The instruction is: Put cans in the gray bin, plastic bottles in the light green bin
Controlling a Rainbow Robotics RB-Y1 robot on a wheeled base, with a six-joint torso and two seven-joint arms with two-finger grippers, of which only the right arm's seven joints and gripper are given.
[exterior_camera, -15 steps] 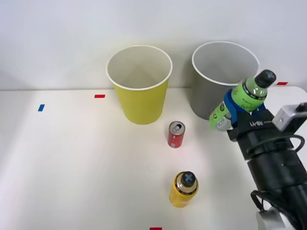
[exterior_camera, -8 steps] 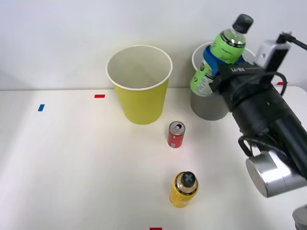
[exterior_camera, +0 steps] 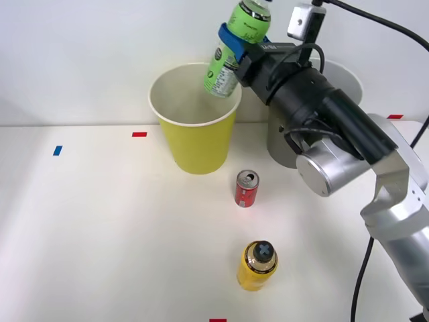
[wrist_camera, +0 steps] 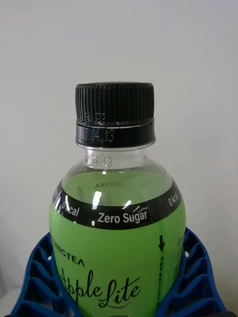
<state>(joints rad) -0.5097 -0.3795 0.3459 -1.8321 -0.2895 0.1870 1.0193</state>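
Observation:
My right gripper (exterior_camera: 235, 38) is shut on the green plastic bottle (exterior_camera: 230, 55), which hangs tilted in the air above the right side of the light green bin's (exterior_camera: 198, 144) open mouth. In the right wrist view, the bottle (wrist_camera: 116, 233) with its black cap stands between the blue ribbed fingers (wrist_camera: 34, 280). The gray bin (exterior_camera: 279, 144) stands to the right of the light green bin, largely hidden behind my arm. A small red can (exterior_camera: 246, 188) stands upright on the table in front of the two bins.
A yellow container with a dark cap (exterior_camera: 257, 265) stands nearer the front of the white table (exterior_camera: 100, 221). Small red and blue tape marks (exterior_camera: 139, 134) lie on the tabletop. A white wall rises right behind the bins.
My right arm has swung up and to the left with the green bottle, from in front of the gray bin to above the light green bin's rim. The red can has stayed put.

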